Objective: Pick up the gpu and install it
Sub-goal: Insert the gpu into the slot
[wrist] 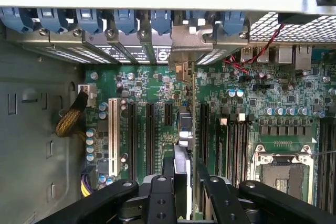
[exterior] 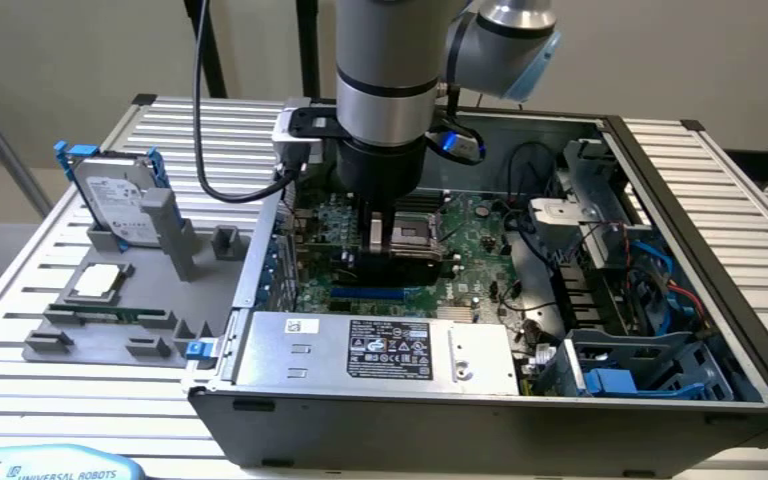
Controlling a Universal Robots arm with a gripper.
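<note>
The arm reaches down into the open computer case [exterior: 704, 300], with the gripper [exterior: 391, 262] low over the motherboard [exterior: 478, 235]. In the wrist view the gripper [wrist: 185, 182] has its jaws pinching the graphics card [wrist: 185, 145], which stands on edge between them, seen edge-on as a thin strip. The card runs away from the jaws over the expansion slots [wrist: 149, 129], with its silver bracket [wrist: 185, 45] up against the case's rear slot wall beside the blue clips [wrist: 89, 19]. Outside the case, at the exterior view's left, a hard drive [exterior: 117, 205] in a blue frame stands in a grey holder [exterior: 104, 335].
</note>
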